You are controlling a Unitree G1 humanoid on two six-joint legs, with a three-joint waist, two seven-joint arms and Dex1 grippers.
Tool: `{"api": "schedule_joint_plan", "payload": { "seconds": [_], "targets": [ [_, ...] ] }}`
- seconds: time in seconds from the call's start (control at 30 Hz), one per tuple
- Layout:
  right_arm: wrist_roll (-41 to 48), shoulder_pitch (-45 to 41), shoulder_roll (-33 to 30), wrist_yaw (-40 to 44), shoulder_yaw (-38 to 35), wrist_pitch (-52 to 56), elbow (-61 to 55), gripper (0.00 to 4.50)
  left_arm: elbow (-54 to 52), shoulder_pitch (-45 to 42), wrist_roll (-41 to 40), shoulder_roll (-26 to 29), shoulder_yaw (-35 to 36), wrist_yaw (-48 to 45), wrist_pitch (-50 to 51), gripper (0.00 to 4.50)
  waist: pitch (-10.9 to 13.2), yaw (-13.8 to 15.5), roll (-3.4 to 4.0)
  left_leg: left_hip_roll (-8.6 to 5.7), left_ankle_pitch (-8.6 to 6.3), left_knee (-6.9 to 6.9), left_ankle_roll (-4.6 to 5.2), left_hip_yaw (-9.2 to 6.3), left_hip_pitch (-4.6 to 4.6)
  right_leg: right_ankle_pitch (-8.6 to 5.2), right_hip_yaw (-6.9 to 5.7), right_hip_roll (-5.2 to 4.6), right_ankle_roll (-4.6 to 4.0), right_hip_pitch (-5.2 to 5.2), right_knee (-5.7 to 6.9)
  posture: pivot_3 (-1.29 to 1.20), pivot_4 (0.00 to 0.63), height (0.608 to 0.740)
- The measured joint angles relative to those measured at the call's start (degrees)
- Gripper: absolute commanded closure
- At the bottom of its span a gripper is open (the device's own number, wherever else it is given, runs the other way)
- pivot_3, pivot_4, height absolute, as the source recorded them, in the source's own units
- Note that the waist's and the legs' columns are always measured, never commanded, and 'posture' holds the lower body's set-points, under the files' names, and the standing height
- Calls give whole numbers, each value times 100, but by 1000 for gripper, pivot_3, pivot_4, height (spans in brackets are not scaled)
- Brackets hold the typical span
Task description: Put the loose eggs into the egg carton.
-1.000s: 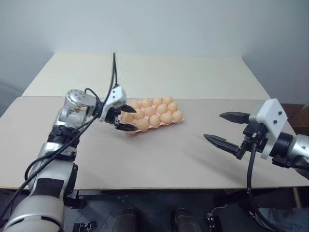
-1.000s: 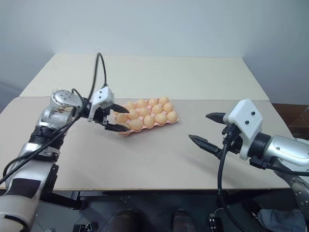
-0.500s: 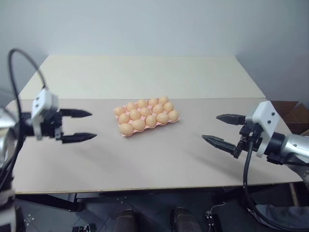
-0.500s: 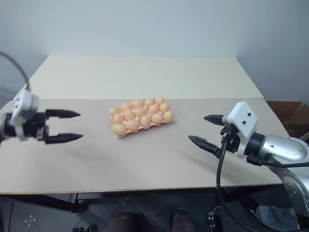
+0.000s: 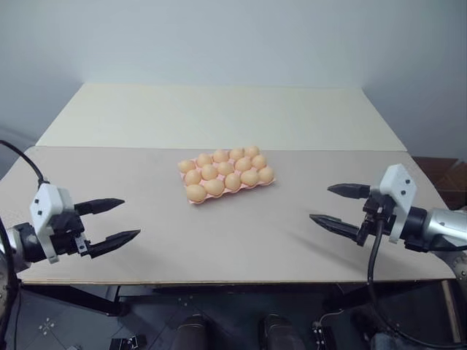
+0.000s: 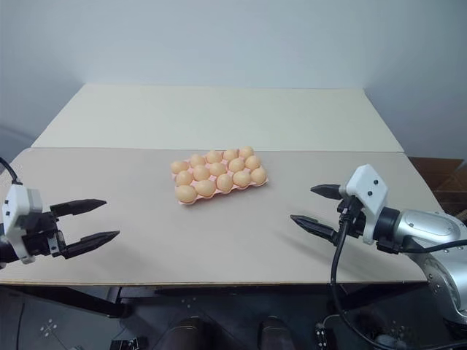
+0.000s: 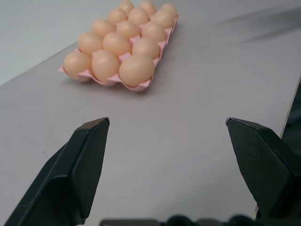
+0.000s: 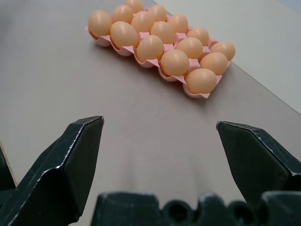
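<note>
**Carton full, both end effectors spread and empty**

Left end effector (image 5: pixel 114 220): near the table's (image 5: pixel 241 240) front-left corner, over the surface, fingers (image 7: pixel 84 160) spread wide, nothing betw. them. Pointed inward toward table centre, roughly level w/ a slight downward tilt. Well apart from the carton.

Egg carton (image 5: pixel 195 198): pink, lying flat at about the table's middle, slightly nearer the back seam than the front edge, long side running diagonally, its right end farther back. Eggs (image 5: pixel 226 170) seated in the cups, three rows, pale orange-tan, every visible cup filled. No contact w/ either end effector. From the left wrist view: carton (image 7: pixel 146 84) seen end-on, three eggs across the near end, rows receding. From the right wrist view: carton (image 8: pixel 195 94) seen along its long side, eggs (image 8: pixel 160 40) upright in cups, scalloped pink edge showing beneath them.

Table surface around the carton plain beige; a lighter second panel (image 5: pixel 219 113) adjoining at the back.

Right end effector (image 5: pixel 337 205): near the table's front-right corner, over the surface, fingers (image 8: pixel 70 160) spread wide, gripping nothing. Pointed inward toward the table's centre, well apart from the carton.
</note>
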Motion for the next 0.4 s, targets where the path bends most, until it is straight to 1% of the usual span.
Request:
{"api": "schedule_joint_plan", "payload": {
  "seconds": [0.13, 0.23, 0.4],
  "targets": [
    [15, 12, 1, -114, -9, 61, -211, 0, 31, -117, -205, 178, 0, -7, 24, 171, 0, -14, 0, 1, 0, -2, 0, 2, -2, 0, 3, 1, 0, -5, 0, 0, 150, 740],
    [58, 130, -7, -130, -59, 80, -355, 0, -55, -120, -397, 213, 0, 100, 209, 171, 0, -10, 0, 0, 0, -3, 0, 2, -5, -1, 3, -1, 1, -4, -4, 0, 150, 740],
    [61, 130, 94, -304, 14, 134, -471, 0, -175, 21, -596, 355, 96, 202, 415, 171, 0, -9, 0, 1, 0, -3, 0, 2, -3, 0, 3, 0, 0, -5, -2, 0, 150, 740]
  ]
}}
